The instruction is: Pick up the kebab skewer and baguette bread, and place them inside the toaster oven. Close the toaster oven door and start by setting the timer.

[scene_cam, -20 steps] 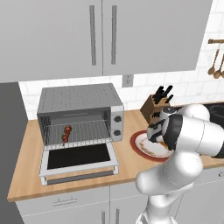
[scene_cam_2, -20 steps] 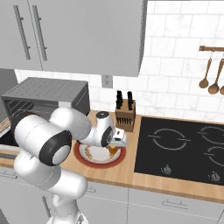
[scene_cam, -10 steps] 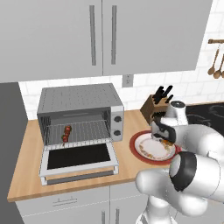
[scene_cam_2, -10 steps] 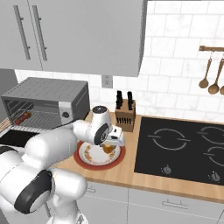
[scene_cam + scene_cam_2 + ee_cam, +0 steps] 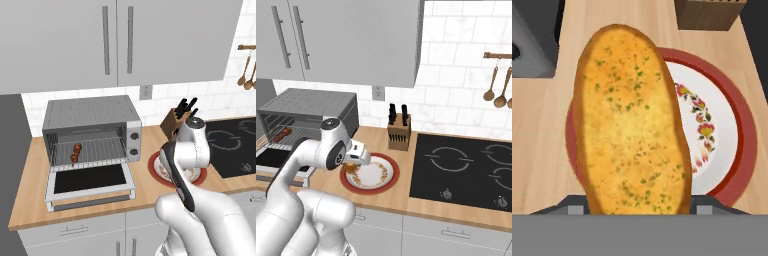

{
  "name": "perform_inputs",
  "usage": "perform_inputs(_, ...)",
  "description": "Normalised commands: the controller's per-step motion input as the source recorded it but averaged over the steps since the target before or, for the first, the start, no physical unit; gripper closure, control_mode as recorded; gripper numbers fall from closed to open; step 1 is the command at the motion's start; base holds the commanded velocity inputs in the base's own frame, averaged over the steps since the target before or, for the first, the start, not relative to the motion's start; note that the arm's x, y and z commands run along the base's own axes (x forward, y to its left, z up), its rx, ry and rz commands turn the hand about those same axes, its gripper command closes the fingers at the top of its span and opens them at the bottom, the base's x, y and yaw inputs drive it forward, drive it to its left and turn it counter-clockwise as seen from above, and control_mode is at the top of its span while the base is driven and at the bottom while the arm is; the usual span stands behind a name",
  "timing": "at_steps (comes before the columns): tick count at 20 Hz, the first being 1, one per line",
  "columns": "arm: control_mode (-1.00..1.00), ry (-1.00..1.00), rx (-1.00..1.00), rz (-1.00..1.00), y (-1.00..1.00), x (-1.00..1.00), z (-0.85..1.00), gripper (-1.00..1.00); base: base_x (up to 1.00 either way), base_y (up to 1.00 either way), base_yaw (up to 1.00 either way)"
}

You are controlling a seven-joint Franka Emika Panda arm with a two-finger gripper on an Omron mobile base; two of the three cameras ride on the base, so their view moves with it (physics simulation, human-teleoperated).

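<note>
- The toaster oven (image 5: 92, 131) is sitting at the left end of the wooden counter (image 5: 30, 200), under the grey cupboards (image 5: 115, 42).
- The toaster oven door (image 5: 90, 183) is hanging down open, with its dark glass facing up.
- The kebab skewer (image 5: 76, 153) is lying on the wire rack inside the oven, near the left side.
- Two round knobs (image 5: 133, 143) are sitting on the oven's right panel.
- The red-rimmed plate (image 5: 370, 173) is sitting on the counter just to the right of the oven, between it and the black stove top (image 5: 466, 170).
- The gripper (image 5: 353, 161) is hanging over the left part of the plate, with its two fingers squeezing the near end of the baguette bread (image 5: 629, 120).
- In the hand view the golden bread is reaching out from the fingers and covering the left half of the plate; I cannot tell if it is touching the plate.
- The wooden knife block (image 5: 399, 132) is standing behind the plate, by the white tile wall.
- Wooden spoons (image 5: 496, 87) are hanging on the wall at the far right.
</note>
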Motion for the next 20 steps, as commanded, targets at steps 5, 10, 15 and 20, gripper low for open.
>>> perform_inputs(5,-1.0,-0.02,-0.03,0.0,1.0,0.0,0.52,1.0,0.0,0.0,0.0)
perform_inputs(10,-1.0,0.01,0.0,0.0,1.0,0.01,0.38,1.0,0.0,0.0,0.0)
perform_inputs(15,-1.0,0.01,0.0,0.0,1.0,0.15,0.3,1.0,0.0,0.0,0.0)
perform_inputs(20,-1.0,0.12,0.0,0.0,0.92,0.23,0.13,1.0,0.0,0.0,0.0)
